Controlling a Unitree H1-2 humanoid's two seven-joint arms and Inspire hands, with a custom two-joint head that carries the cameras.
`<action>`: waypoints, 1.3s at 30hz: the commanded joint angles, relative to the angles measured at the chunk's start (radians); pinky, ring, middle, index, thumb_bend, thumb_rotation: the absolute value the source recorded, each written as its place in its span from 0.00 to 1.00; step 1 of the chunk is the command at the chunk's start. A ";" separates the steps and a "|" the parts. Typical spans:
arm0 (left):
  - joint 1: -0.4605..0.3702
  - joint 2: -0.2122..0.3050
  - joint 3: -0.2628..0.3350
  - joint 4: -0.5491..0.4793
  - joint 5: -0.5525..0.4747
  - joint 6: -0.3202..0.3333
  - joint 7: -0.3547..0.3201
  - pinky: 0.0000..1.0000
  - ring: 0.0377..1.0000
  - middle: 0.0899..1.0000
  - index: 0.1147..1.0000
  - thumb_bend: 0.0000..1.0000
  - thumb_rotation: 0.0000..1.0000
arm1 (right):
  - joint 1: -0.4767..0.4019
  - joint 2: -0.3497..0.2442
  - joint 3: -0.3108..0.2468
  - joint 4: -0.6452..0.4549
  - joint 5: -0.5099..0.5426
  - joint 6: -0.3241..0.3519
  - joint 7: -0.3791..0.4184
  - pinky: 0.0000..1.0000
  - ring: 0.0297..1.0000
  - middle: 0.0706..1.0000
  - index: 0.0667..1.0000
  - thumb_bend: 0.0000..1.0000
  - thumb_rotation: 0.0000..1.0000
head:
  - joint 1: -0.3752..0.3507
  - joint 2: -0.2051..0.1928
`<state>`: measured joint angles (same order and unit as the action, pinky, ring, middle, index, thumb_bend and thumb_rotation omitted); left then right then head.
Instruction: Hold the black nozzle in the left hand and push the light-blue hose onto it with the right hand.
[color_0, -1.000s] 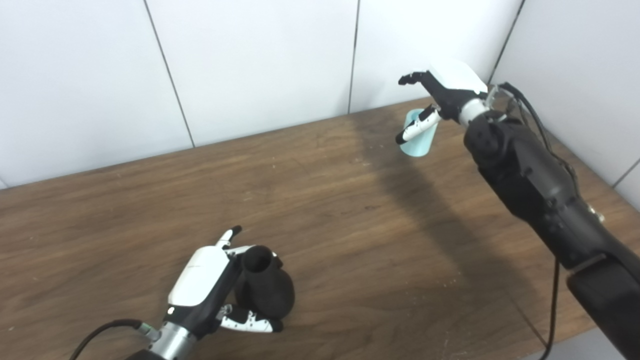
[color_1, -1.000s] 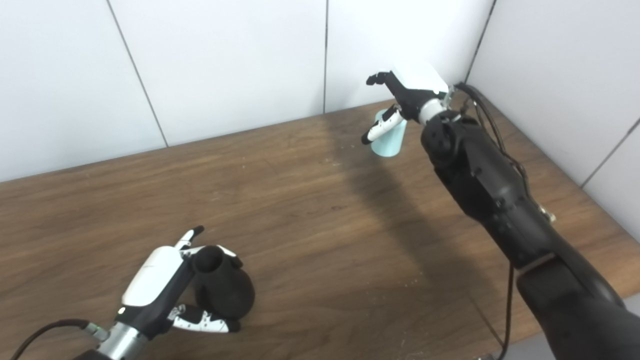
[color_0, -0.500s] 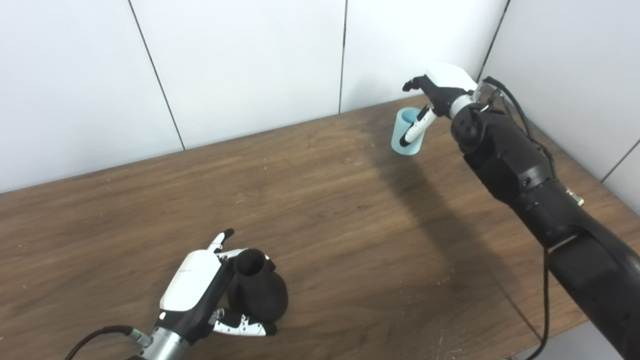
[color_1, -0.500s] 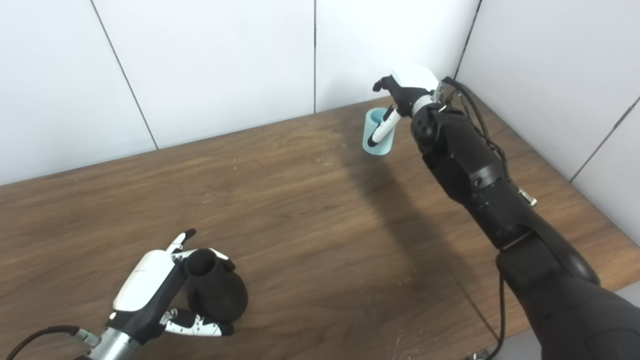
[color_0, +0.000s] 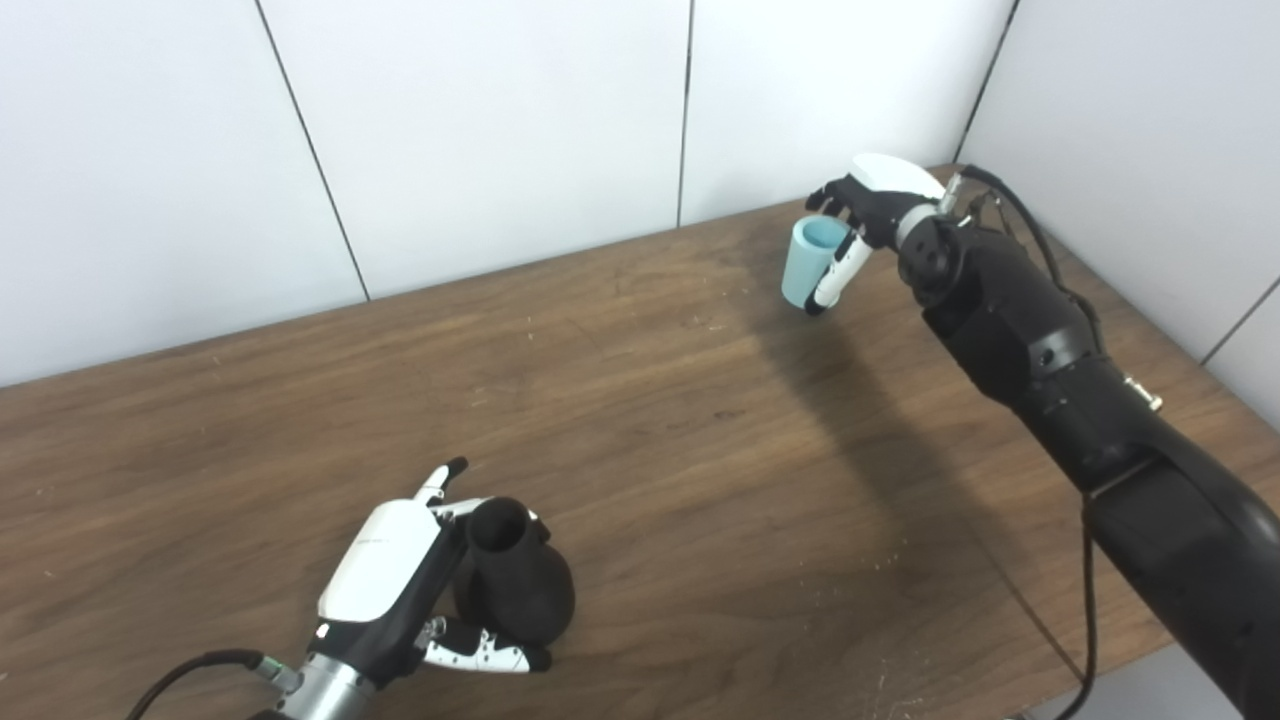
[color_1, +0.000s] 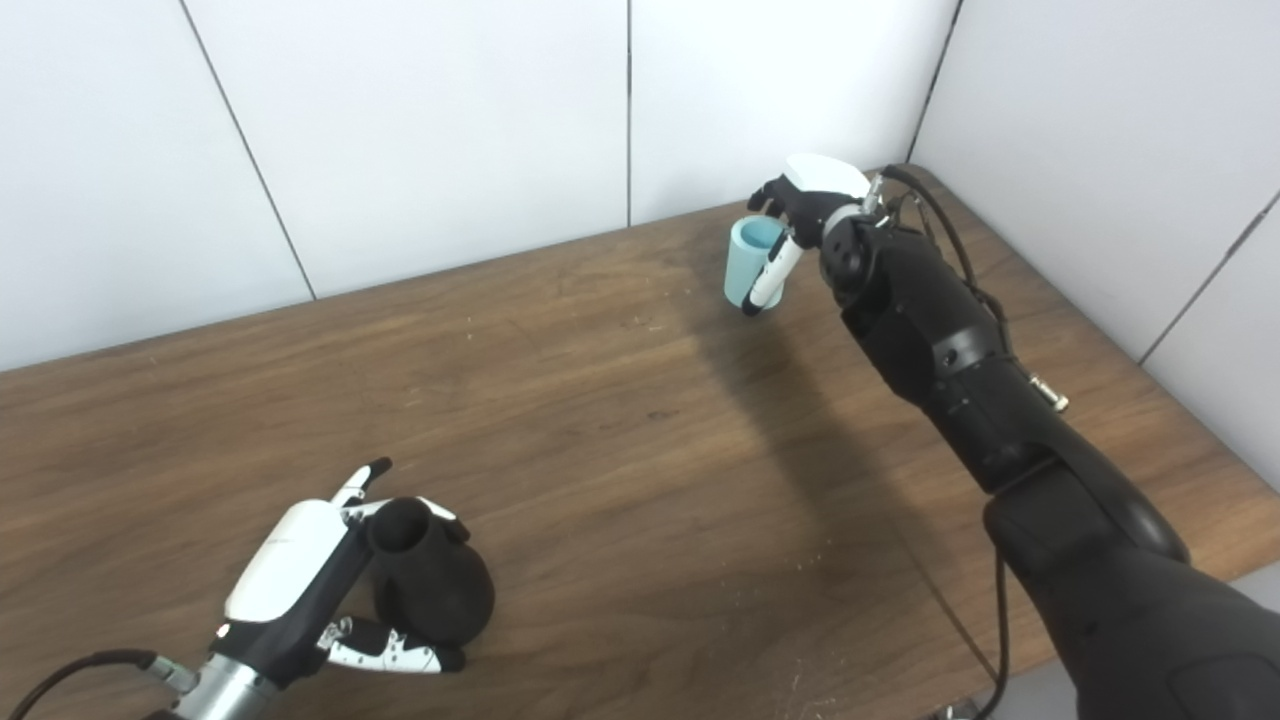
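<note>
The black nozzle (color_0: 512, 585), a bulbous piece with an open neck, stands on the wooden table (color_0: 650, 420) at the near left. My left hand (color_0: 395, 580) is wrapped around it, thumb along its near side and fingers behind. At the far right corner a short light-blue hose piece (color_0: 806, 262) stands upright with its open end up. My right hand (color_0: 868, 215) is curled around it, the thumb lying down its near side and fingers over its far rim. Whether it is lifted off the table I cannot tell.
White panelled walls (color_0: 480, 130) close off the back and right sides of the table. My right arm (color_0: 1060, 380) stretches diagonally across the right part, with a cable along it. The table's front edge (color_0: 1100, 670) shows at the bottom right.
My right hand has come down and begun to close its fingers and thumb around the light-blue hose. The view has shifted a little. My left hand keeps its hold on the nozzle.
</note>
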<state>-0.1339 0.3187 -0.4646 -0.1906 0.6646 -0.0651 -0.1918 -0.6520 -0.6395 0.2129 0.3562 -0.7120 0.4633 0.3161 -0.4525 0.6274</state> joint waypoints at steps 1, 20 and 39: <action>0.039 0.052 -0.012 0.077 0.041 0.031 -0.071 1.00 0.50 0.39 0.42 0.50 0.00 | -0.060 -0.021 -0.001 -0.011 -0.021 0.005 0.000 0.62 0.72 0.76 0.79 0.88 0.11 | 0.000 0.000; 0.037 0.049 -0.012 0.072 0.034 0.031 -0.074 1.00 0.50 0.40 0.42 0.50 0.00 | -0.048 -0.021 0.005 0.010 0.004 -0.049 -0.076 0.62 0.69 0.70 0.71 0.87 0.07 | -0.002 0.009; 0.040 0.044 -0.014 0.067 0.020 0.034 -0.083 1.00 0.50 0.40 0.42 0.50 0.00 | -0.026 -0.009 0.007 0.025 0.014 -0.075 -0.128 0.60 0.63 0.63 0.66 0.86 0.02 | 0.007 0.021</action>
<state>-0.1406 0.3188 -0.4657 -0.1811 0.6536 -0.0755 -0.1940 -0.6451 -0.6329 0.2339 0.3951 -0.6963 0.4045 0.2236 -0.4449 0.6473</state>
